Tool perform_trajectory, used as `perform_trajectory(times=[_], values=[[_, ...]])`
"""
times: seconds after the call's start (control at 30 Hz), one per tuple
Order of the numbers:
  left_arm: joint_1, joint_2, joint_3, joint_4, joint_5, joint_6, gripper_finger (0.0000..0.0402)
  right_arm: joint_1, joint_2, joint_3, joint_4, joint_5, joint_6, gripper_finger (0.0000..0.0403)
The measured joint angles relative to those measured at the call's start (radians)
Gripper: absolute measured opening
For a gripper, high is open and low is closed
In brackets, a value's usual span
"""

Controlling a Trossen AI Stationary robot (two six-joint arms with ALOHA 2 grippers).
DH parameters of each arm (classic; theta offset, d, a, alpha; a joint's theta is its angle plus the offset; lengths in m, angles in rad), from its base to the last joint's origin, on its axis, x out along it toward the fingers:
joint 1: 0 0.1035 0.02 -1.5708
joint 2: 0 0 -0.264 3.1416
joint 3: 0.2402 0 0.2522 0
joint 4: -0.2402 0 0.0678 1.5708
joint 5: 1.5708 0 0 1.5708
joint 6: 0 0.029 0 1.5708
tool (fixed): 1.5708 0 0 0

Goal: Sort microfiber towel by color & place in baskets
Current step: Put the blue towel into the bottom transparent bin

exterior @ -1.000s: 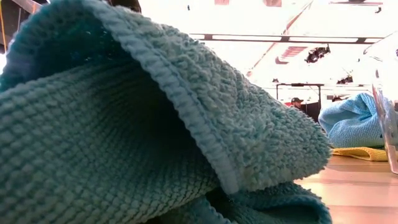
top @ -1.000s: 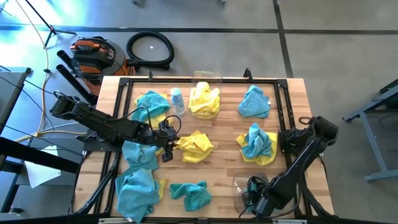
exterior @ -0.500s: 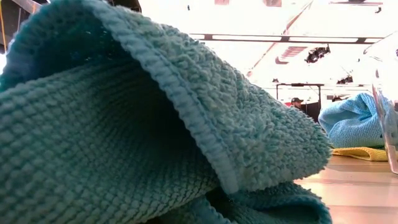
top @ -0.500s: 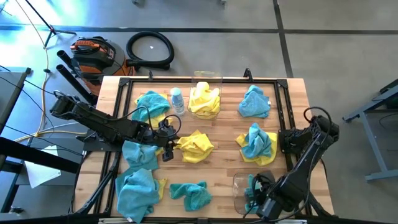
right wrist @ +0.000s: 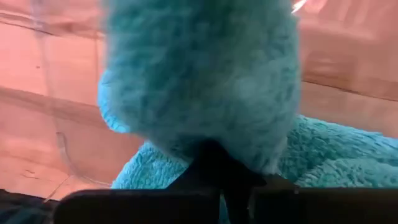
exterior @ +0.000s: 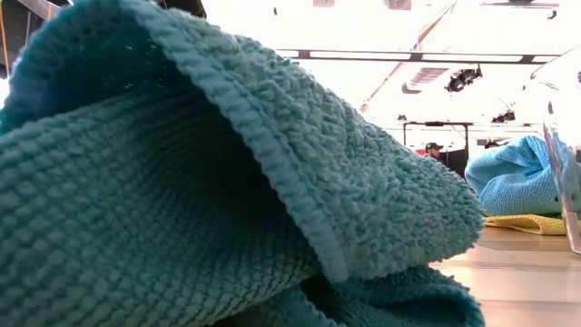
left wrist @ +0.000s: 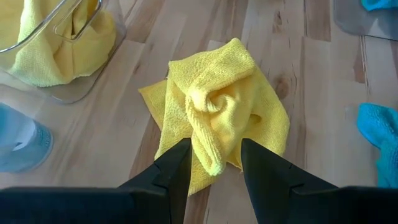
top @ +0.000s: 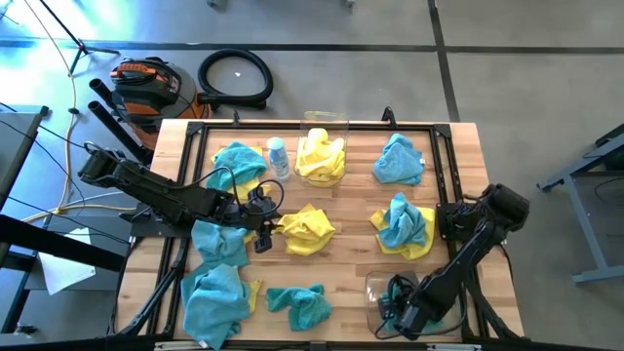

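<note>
From above, the right gripper [top: 398, 310] was seen down in the near basket [top: 375, 288], closed on a blue towel [top: 402, 300]; a straight lift would clear the rim. The left gripper [top: 261, 232] was held open beside a yellow towel [top: 307, 229]. Its wrist view showed that towel [left wrist: 214, 112] between parted fingers [left wrist: 177, 171], the far basket [left wrist: 74, 93] near.

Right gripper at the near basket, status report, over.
Right gripper shut on a teal towel inside the near basket. Left gripper open, raised beside the yellow towel at table centre. Nothing in the way.
</note>
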Motion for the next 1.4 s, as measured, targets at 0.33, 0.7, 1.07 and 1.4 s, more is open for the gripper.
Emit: perform_trajectory(times=[0.33,0.7,1.07,1.4], values=[[0.000,0.000,0.000,0.003,0.000,-0.002,0.0129,0.000,0.004,0.196,-0.269,0.001,-0.049,0.0002],[0.000,0.000,0.000,0.005,0.001,-0.001,0.0129,0.025,0.002,0.548,-0.853,0.230,-0.087,0.0001],[0.000,0.000,0.000,0.006,0.001,0.002,0.0129,-0.035,0.002,0.415,-0.831,0.631,-0.405,0.0000],[0.002,0.000,0.000,0.048,0.001,0.002,0.0129,-0.203,-0.155,0.048,-0.324,0.774,-0.775,0.0000]])
